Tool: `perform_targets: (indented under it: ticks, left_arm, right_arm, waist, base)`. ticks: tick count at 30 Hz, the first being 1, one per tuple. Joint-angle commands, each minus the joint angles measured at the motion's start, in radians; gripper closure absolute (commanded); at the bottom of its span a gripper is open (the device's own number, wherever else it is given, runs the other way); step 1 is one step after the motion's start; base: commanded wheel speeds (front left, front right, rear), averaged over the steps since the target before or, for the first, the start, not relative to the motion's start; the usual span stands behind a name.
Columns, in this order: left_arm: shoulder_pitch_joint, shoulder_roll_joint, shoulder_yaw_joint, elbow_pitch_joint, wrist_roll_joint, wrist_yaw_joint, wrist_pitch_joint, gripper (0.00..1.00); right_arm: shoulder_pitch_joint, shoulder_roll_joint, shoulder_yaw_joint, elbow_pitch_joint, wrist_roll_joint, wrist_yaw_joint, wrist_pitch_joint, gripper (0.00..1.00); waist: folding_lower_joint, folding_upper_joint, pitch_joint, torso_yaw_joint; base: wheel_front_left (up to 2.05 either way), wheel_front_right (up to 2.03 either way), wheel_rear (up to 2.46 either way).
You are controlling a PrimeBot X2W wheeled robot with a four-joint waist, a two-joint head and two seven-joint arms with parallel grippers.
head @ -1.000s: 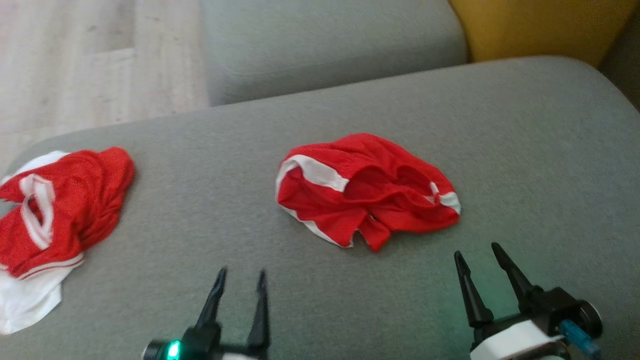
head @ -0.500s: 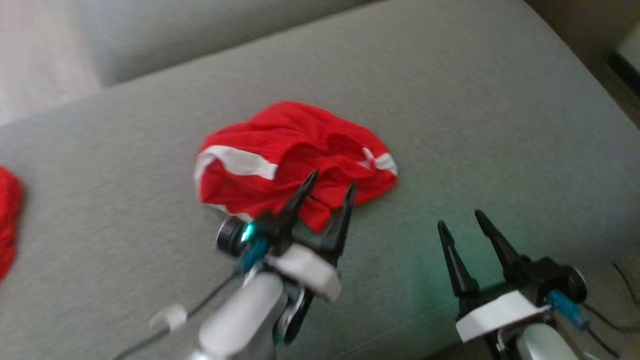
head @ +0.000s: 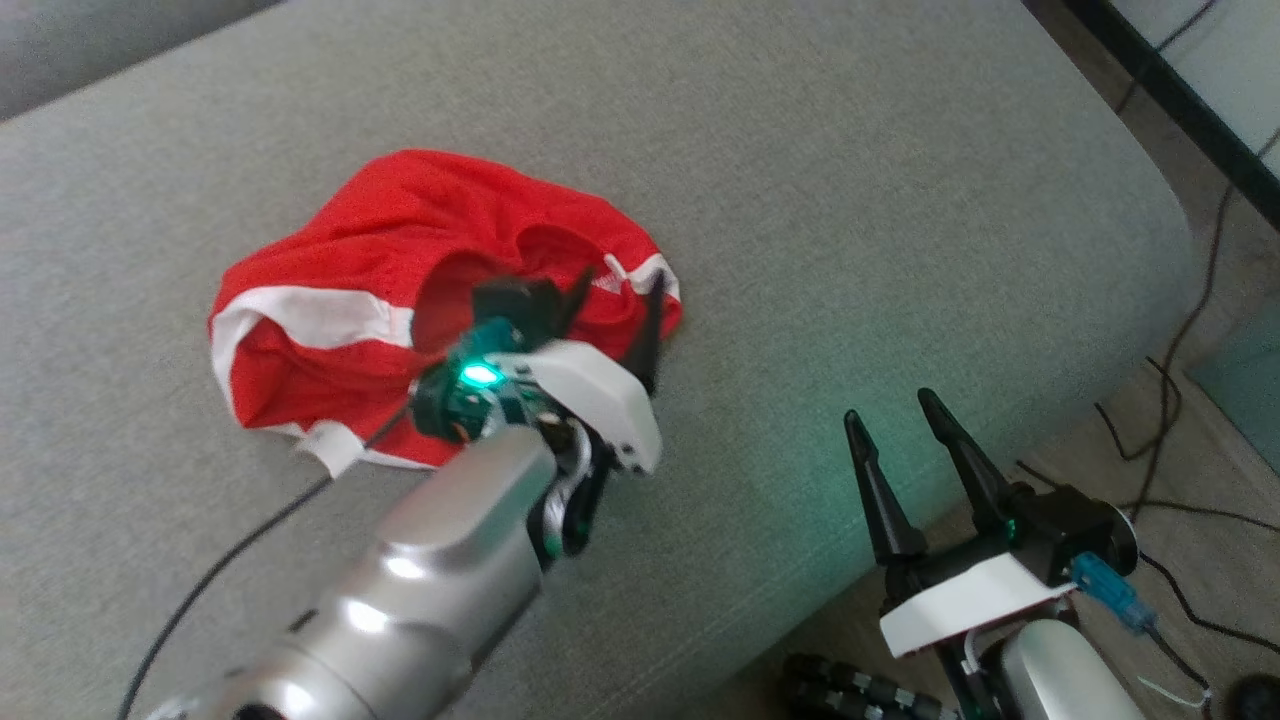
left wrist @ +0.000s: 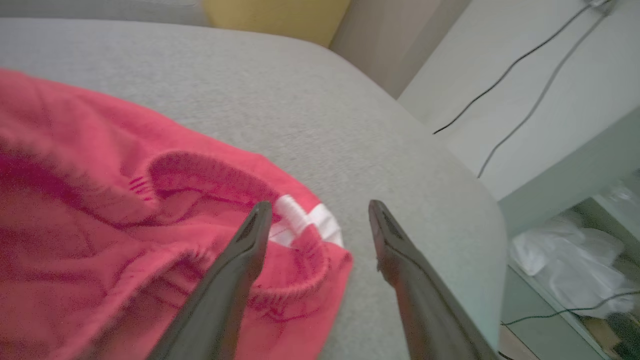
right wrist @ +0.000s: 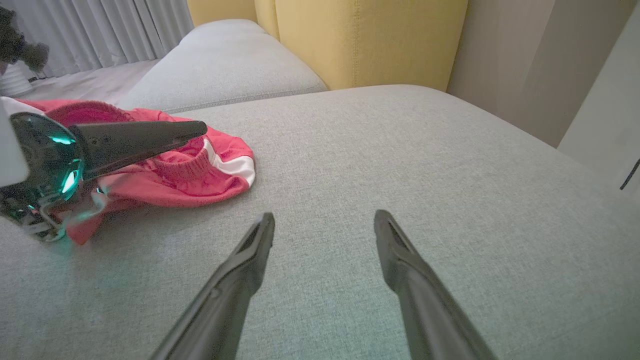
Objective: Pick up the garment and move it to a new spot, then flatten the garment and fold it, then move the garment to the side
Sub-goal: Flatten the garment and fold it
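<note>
Garment [head: 330, 220]: red mesh cloth with white bands and a gathered elastic waist, crumpled in a heap on the grey sofa cushion [head: 850, 150]. Left gripper [head: 620, 285] is over the heap's right edge by the white band, jaws wide, gripping nothing; can't tell if it touches the cloth. Right gripper [head: 888, 405] is near the cushion's front edge, well apart from the cloth, jaws wide, empty.
</note>
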Motion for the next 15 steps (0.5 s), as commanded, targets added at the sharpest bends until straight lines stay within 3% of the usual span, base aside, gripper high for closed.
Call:
perform_targets:
  ticks: [1,4,9,10,11,13,15]
  left_arm:
    - [-0.049,0.001,0.015,-0.013,-0.010,0.010,-0.004,0.00]
    - [-0.088,0.001,-0.024,0.039,-0.063,0.045,-0.016,0.00]
    - [-0.125,0.001,-0.090,0.079,-0.160,0.051,-0.021,0.00]
    - [-0.132,0.001,-0.107,0.086,-0.174,0.051,-0.021,0.05]
    - [-0.144,0.001,-0.136,0.096,-0.199,0.051,-0.023,0.55]
    - [-0.156,0.001,-0.163,0.107,-0.225,0.047,-0.020,0.95]
    - [-0.168,0.001,-0.185,0.120,-0.248,0.046,-0.026,1.00]
  right_arm:
    - [-0.023,-0.003,0.015,-0.027,0.004,0.007,-0.004,0.00]
    - [-0.025,0.004,0.011,-0.028,0.003,0.007,-0.004,0.00]
    - [-0.027,0.013,-0.005,-0.031,0.002,0.007,-0.004,0.00]
    - [-0.026,0.015,-0.007,-0.032,0.002,0.007,-0.004,0.00]
    - [-0.023,0.017,-0.011,-0.032,0.000,0.007,-0.004,0.00]
    - [-0.020,0.019,-0.016,-0.032,-0.001,0.007,-0.004,0.00]
    - [-0.017,0.020,-0.022,-0.033,-0.001,0.007,-0.004,0.00]
  waist:
    - [-0.0003,0.0000,0.015,-0.014]
    - [-0.0003,0.0000,0.023,-0.017]
    - [-0.0003,0.0000,0.029,-0.021]
    - [-0.0003,0.0000,0.028,-0.021]
    - [-0.0003,0.0000,0.025,-0.021]
    - [-0.0003,0.0000,0.021,-0.022]
    - [-0.0003,0.0000,0.016,-0.022]
  base:
    - [0.00,0.00,0.00]
    - [0.00,0.00,0.00]
    - [0.00,0.00,0.00]
    - [0.00,0.00,0.00]
    - [0.00,0.00,0.00]
    - [0.00,0.00,0.00]
    - [0.00,0.00,0.00]
